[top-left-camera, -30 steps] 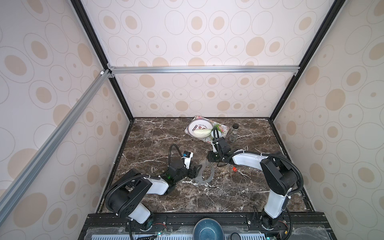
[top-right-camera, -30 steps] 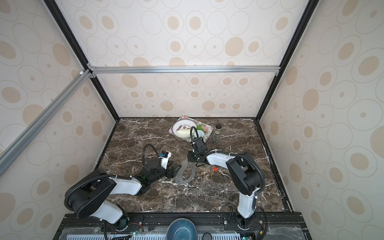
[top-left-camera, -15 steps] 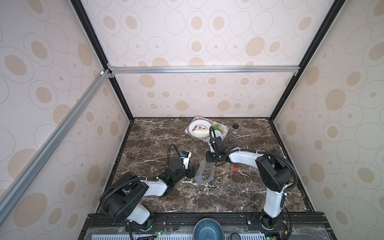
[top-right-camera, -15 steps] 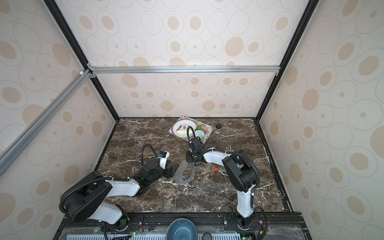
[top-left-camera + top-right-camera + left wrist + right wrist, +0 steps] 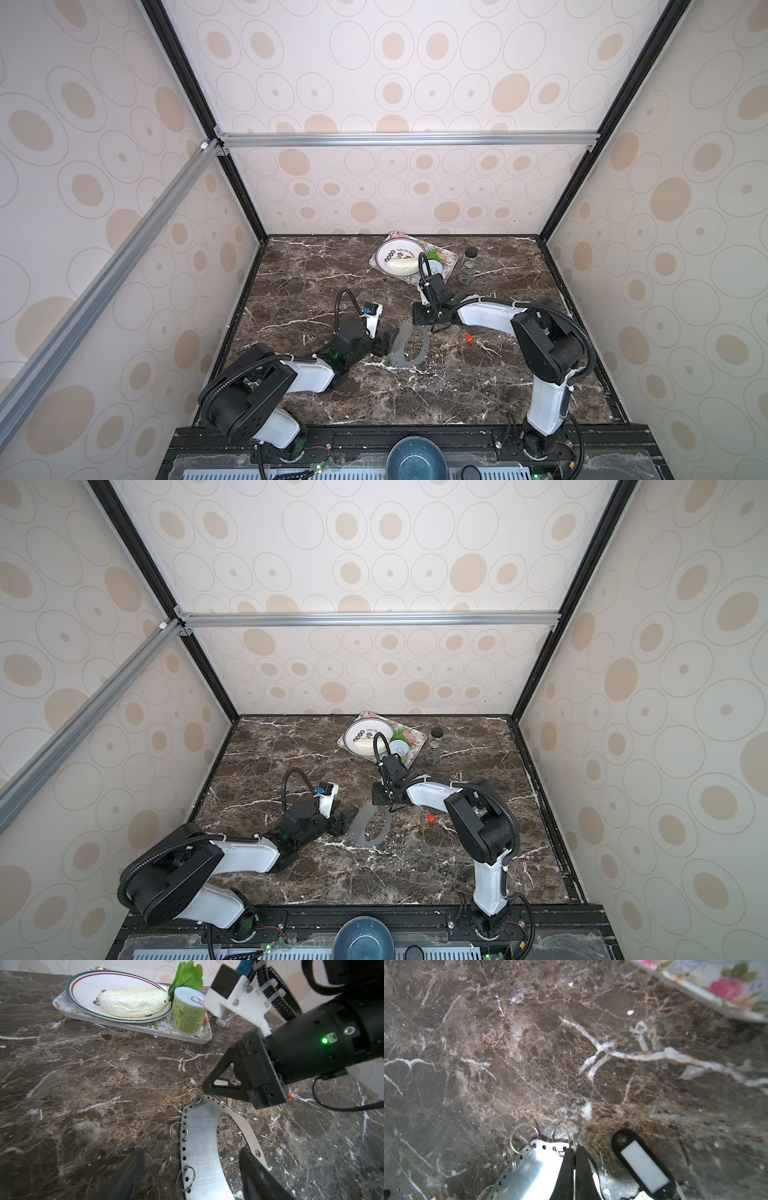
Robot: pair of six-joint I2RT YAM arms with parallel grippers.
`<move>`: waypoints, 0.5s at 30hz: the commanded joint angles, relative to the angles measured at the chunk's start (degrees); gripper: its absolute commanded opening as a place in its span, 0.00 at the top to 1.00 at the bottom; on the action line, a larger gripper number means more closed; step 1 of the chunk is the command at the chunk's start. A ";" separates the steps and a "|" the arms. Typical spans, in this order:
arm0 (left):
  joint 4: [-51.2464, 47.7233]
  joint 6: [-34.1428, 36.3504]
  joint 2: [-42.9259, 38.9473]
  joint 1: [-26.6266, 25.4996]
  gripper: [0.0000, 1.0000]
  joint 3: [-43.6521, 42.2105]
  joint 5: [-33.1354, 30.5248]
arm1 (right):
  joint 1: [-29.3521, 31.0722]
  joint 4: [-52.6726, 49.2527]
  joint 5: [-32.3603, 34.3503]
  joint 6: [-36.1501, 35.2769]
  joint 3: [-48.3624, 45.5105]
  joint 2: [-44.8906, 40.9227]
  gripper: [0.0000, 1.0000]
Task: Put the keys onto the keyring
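Right wrist view gives you the clearest look at the tool: the right gripper (image 5: 574, 1150) has its two black fingers pressed fully together, and a thin split ring (image 5: 574, 1140) stands edge-on between them, so it is pinching this ring at the rim of the keyring (image 5: 529, 1169). In a top view the keyring (image 5: 409, 347), a flat grey metal oval, lies on the dark marble tabletop (image 5: 332, 270) about midway between the left and right edges, somewhat nearer to the front edge than to the back one. Several more small rings (image 5: 178, 1132) hang in the holes along its rim. The key with the black tag (image 5: 643, 1164) (its white label faces up) lies flat on the tabletop just beside the closed fingers, and they do not touch it. The key with the red tag (image 5: 469, 338) lies apart from the keyring, toward the right edge, and nothing holds it. Your left gripper (image 5: 191, 1152) is open: its two fingers stand wide, one on each side of the broad band of the keyring, at the side facing the left edge; if they touch the metal, I cannot tell. Near the back edge stands a flowered tray (image 5: 133, 1029) with a white plate (image 5: 83, 985) and a green can (image 5: 187, 1016) on it.
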 commanded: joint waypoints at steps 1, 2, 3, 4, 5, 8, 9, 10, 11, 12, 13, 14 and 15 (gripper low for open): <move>-0.31 0.99 -1.52 -0.32 0.29 -0.29 -1.77 | 0.39 -0.21 -0.28 0.59 0.90 0.92 1.00; -0.31 1.14 -1.80 -0.19 0.29 -0.38 -2.14 | 0.35 0.08 -0.30 0.60 0.70 0.61 1.00; -0.15 1.29 -2.32 -0.27 0.29 -0.55 -2.62 | 0.37 0.59 -0.44 0.51 0.45 0.16 1.00; -0.14 1.43 -2.98 -0.18 0.29 -0.61 -3.21 | 0.33 1.40 -0.63 0.21 0.01 -0.56 1.00; -0.14 1.60 -3.57 -0.17 0.28 -0.56 -3.80 | 0.35 2.42 -1.05 -0.21 -0.60 -1.33 1.00; -0.05 1.76 -6.11 -0.01 0.27 -0.09 -6.17 | 0.68 7.31 -2.21 -2.82 -3.46 -5.69 1.00; -0.12 1.73 -7.21 0.13 0.26 0.32 -6.75 | 1.03 9.34 -2.40 -4.13 -4.93 -8.13 1.00; -0.22 1.67 -8.39 0.28 0.26 0.66 -7.15 | 1.41 11.42 -2.30 -4.94 -6.34 -10.22 1.00; -0.18 1.69 -9.91 0.36 0.24 1.11 -7.71 | 1.68 14.06 -2.36 -5.74 -8.36 -12.78 1.00; -0.06 1.69 -11.48 0.42 0.21 1.58 -8.24 | 1.81 16.82 -2.64 -6.67 -10.61 -15.64 1.00; 0.18 1.71 -12.93 0.45 0.19 1.94 -8.75 | 2.02 19.07 -2.67 -7.24 -12.48 -18.41 1.00; 0.53 1.82 -14.60 0.48 0.15 2.36 -9.36 | 2.15 21.98 -2.88 -8.16 -14.65 -21.12 1.00; 0.93 2.04 -16.37 0.56 0.10 2.79 -10.06 | 2.40 24.74 -3.10 -9.07 -16.97 -23.38 1.00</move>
